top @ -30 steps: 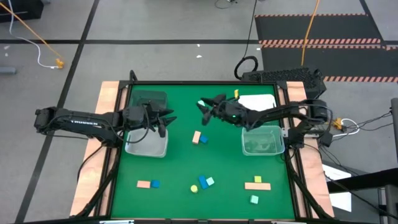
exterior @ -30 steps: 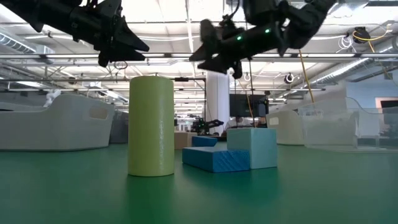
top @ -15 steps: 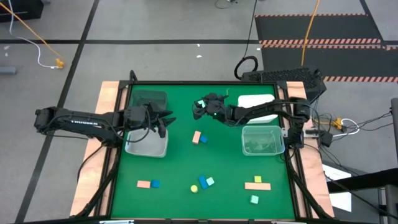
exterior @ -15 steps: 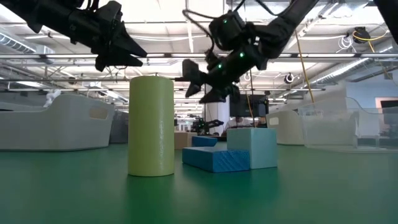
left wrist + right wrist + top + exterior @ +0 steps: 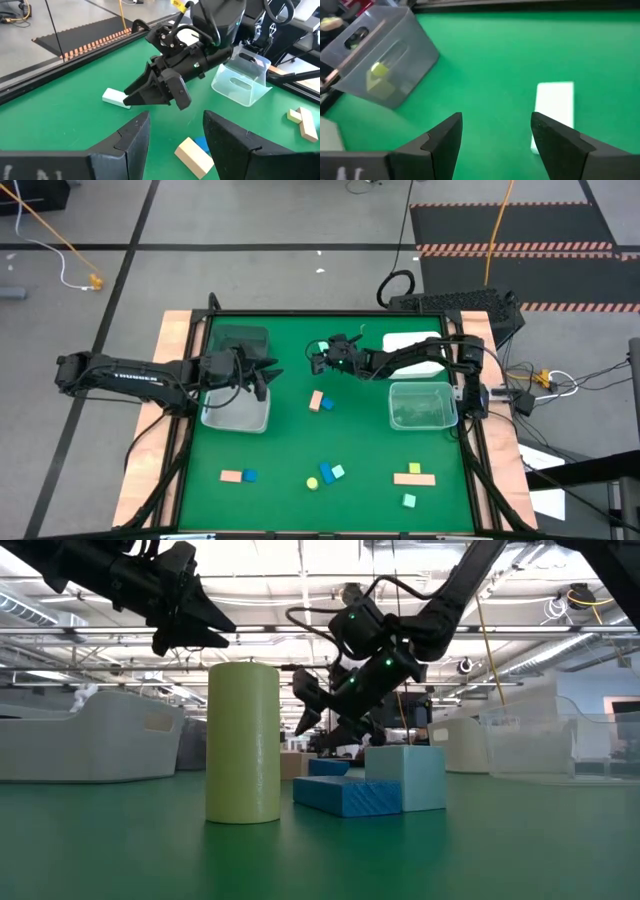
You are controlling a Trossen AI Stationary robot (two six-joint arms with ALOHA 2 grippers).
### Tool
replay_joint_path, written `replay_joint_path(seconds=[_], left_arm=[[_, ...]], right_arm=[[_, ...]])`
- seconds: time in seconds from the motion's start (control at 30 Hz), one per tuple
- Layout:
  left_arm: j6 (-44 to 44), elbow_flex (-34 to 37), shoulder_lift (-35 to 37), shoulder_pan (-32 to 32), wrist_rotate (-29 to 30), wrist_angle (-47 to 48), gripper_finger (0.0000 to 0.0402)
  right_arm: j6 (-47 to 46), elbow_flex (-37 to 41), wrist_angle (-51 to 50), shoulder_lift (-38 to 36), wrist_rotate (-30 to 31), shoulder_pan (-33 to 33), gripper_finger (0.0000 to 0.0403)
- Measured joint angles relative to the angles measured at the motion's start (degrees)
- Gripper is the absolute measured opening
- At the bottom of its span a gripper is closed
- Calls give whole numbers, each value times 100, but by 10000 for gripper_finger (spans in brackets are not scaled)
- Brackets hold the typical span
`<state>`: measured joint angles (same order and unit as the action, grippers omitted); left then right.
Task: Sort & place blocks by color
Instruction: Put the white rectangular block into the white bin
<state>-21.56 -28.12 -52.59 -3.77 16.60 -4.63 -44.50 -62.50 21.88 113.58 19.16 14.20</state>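
My right gripper is open and hangs low over the far middle of the table, just short of a mint-green bar that lies flat on the green mat. It touches nothing. In the left wrist view the same gripper points at that bar. My left gripper is open and waits above the left clear bin. A cream block beside a blue one lies mid-table. Other blocks lie along the near edge: salmon and blue, a yellow piece, blue and mint, yellow bars, a mint cube.
A dark bin at the far left holds a yellow block. A white bin and a clear bin stand on the right. In the low view a yellow cylinder and blue and mint blocks stand close to the camera.
My right gripper has reached toward the table's left and come down toward the mint-green bar, tipping its fingers downward. The blocks have stayed where they were.
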Motion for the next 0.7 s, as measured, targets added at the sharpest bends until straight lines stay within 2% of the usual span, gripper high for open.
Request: replay_joint_path(seconds=[0.4, 0.7], left_arm=[[72, 0, -1, 0, 0, 14, 186], [85, 0, -1, 0, 0, 14, 186]], right_arm=[[89, 7, -620, -4, 185, 36, 231], [692, 7, -633, -4, 166, 219, 231]])
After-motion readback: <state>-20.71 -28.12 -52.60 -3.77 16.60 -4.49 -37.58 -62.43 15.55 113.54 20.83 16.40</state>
